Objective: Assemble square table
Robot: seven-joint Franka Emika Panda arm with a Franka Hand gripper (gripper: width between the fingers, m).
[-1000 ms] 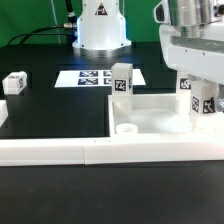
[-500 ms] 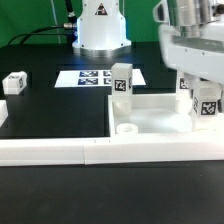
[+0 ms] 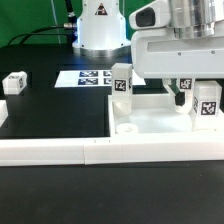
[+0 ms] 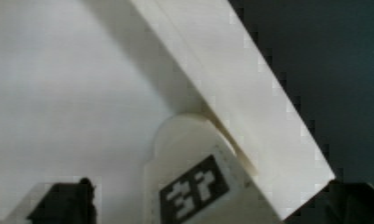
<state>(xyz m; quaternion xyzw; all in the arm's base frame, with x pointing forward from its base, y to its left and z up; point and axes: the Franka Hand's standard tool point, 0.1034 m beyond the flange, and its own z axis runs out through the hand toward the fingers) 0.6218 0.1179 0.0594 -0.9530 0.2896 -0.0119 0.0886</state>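
Exterior view: the arm's white claw point(image 3: 190, 93) is hanging low over the near corner, on the exterior view's right, of the square table slab point(image 3: 150, 112). The slab is lying flat, rim up, on the black table point(image 3: 50, 110) just behind the long white border wall point(image 3: 60, 150), and a round corner hole point(image 3: 127, 128) is showing at its near corner on the view's left. One tagged leg post point(image 3: 122, 82) is standing upright at the slab's far corner on the view's left. A second post point(image 3: 207, 101) is standing upright at the view's right edge. A third post point(image 3: 186, 85), mostly hidden, is standing behind the claw. A loose leg point(image 3: 14, 82) is lying on its side well apart, on the view's left, and the marker board point(image 3: 90, 78) is lying behind the slab. Wrist view: the camera is looking straight down on the rounded, tagged top of the second post point(image 4: 187, 170), which is standing beside the slab's raised rim point(image 4: 228, 90). The dark fingertips point(image 4: 63, 200) are standing wide apart on either side of the post, clear of it, so the claw point(image 4: 205, 202) is open and gripping nothing. The post's long axis is running vertically, in line with the claw above it, so any coming move is probably gripping that post again to turn it further
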